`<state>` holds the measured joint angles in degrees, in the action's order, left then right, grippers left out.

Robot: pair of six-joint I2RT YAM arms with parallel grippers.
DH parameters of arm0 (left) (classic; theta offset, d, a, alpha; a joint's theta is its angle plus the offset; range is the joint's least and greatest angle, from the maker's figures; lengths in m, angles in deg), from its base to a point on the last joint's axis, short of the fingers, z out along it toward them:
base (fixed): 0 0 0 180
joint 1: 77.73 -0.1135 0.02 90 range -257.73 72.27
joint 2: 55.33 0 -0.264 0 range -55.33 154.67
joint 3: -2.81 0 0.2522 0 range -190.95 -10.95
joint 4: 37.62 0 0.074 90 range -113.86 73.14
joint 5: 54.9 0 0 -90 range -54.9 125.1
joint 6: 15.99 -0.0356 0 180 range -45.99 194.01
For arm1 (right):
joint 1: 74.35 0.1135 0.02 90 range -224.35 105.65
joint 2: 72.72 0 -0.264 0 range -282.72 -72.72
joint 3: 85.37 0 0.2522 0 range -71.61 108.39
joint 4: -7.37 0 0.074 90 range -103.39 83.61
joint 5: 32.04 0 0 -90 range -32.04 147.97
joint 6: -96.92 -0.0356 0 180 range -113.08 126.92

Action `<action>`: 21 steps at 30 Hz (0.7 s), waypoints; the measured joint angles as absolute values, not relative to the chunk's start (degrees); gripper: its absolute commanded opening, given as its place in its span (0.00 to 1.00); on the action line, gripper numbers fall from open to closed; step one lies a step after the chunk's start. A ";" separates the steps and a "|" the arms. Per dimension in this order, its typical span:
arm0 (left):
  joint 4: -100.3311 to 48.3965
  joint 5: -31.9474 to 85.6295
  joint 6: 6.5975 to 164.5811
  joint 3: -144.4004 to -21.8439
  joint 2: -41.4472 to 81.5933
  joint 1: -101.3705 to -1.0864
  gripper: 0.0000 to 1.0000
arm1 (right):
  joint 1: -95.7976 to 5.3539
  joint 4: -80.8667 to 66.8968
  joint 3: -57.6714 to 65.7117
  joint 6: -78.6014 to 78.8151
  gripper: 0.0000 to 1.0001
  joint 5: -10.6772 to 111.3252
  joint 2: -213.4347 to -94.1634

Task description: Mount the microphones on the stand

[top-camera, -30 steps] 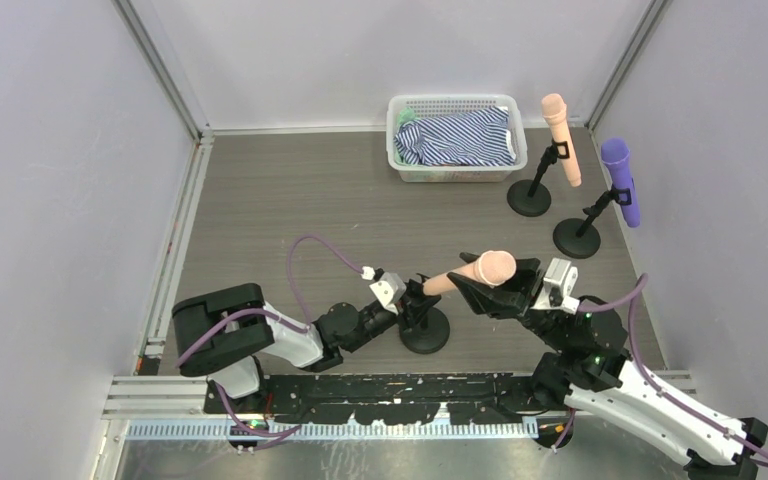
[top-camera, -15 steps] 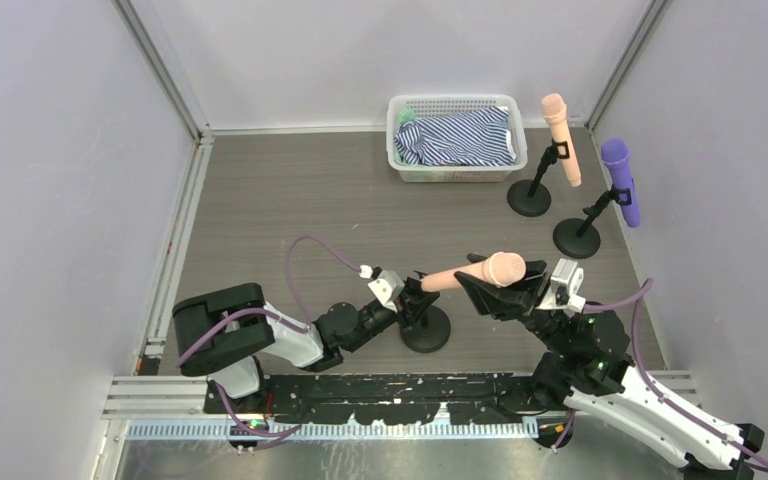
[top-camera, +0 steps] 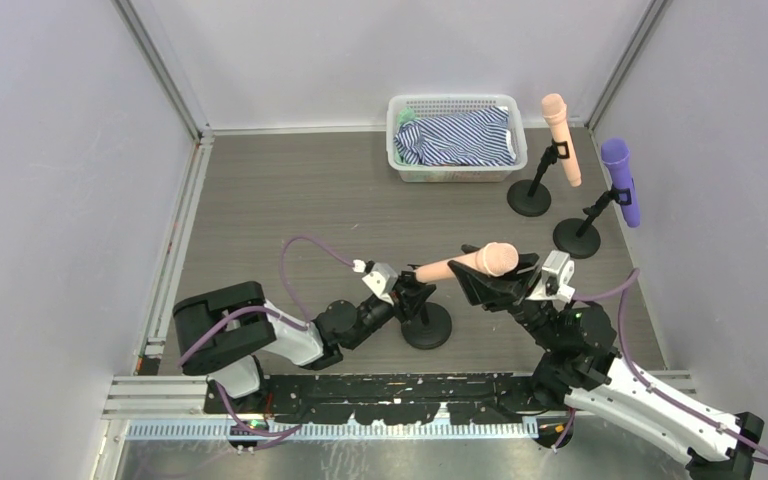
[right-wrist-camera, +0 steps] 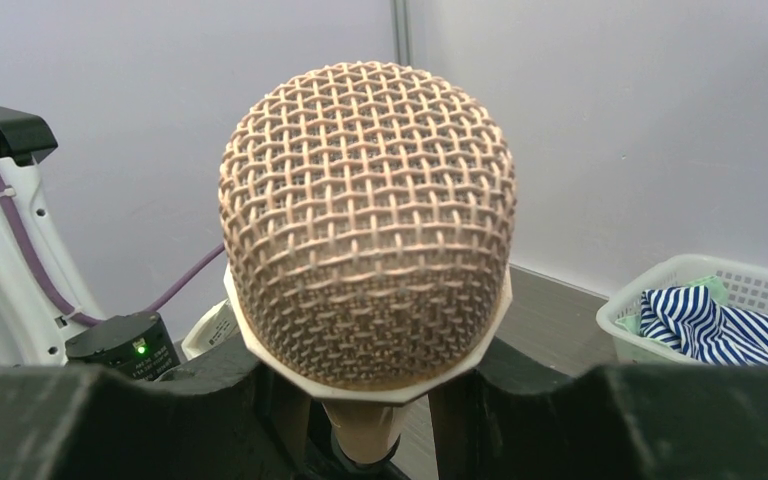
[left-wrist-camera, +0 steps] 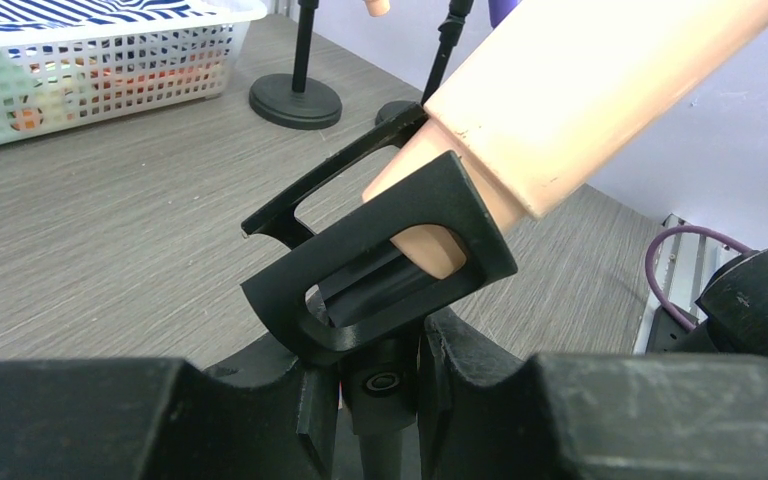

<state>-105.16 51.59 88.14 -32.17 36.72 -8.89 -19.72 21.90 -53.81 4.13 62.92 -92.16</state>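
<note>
A peach-pink microphone [top-camera: 470, 264] slants head end up in my right gripper [top-camera: 497, 283], which is shut on its handle just behind the mesh head [right-wrist-camera: 365, 220]. The handle's narrow end [left-wrist-camera: 432, 250] sits inside the black clip [left-wrist-camera: 380, 275] of the near stand [top-camera: 426, 327]. My left gripper [left-wrist-camera: 385, 385] is shut on that stand's joint just below the clip. Another peach-pink microphone [top-camera: 561, 137] and a purple one [top-camera: 621, 181] sit clipped on two stands at the back right.
A white basket [top-camera: 450, 100] holding a striped cloth [top-camera: 460, 138] stands at the back. The two far stands' round bases [top-camera: 529, 199] [top-camera: 576, 239] rest on the right side of the wood-grain table. Grey walls close in the left, back and right sides.
My right gripper has turned the microphone slightly, and its handle end still sits in the clip. The left gripper and the stand top have shifted slightly left.
</note>
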 measured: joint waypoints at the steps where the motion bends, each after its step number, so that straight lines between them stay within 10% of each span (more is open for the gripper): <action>1: -105.25 51.59 88.23 -32.17 36.80 -8.91 0.00 | -19.72 22.23 -53.83 4.11 0.01 62.96 -92.47; 21: -105.53 51.70 89.28 -32.25 37.07 -9.28 0.00 | -19.35 26.23 -56.19 2.52 0.01 65.67 -92.93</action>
